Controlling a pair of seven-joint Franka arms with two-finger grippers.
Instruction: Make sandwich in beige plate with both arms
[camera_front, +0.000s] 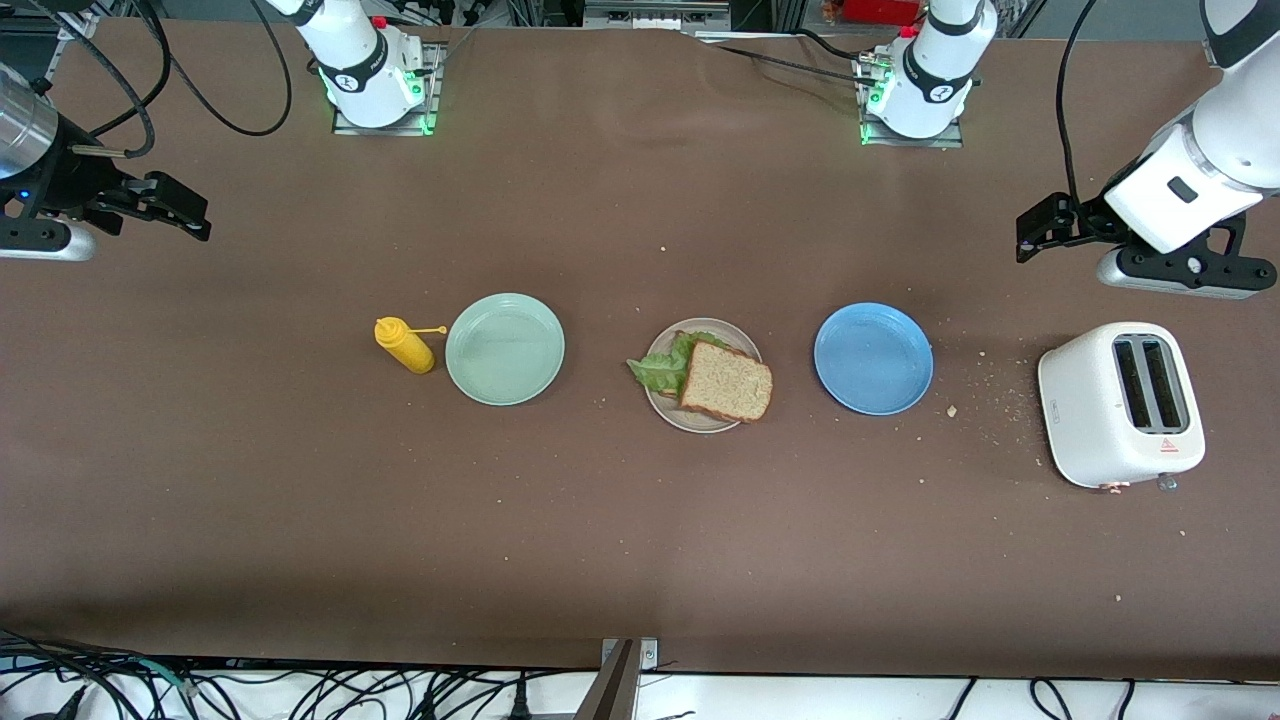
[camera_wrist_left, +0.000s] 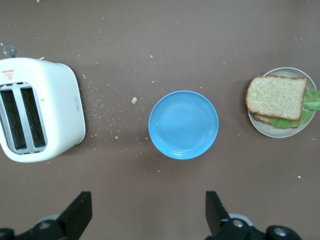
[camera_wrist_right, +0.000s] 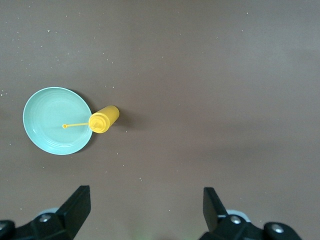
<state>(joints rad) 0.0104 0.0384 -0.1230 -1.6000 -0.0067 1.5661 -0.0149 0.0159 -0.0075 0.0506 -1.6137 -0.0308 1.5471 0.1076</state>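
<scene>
The sandwich lies on the beige plate at the table's middle: a tan speckled toast slice on top, a green lettuce leaf sticking out toward the right arm's end. It also shows in the left wrist view on the plate. My left gripper is open and empty, up in the air at the left arm's end of the table. My right gripper is open and empty, raised at the right arm's end. Both arms wait apart from the plate.
A blue plate lies beside the beige plate toward the left arm's end, then a white toaster with crumbs around it. A mint-green plate and a yellow squeeze bottle stand toward the right arm's end.
</scene>
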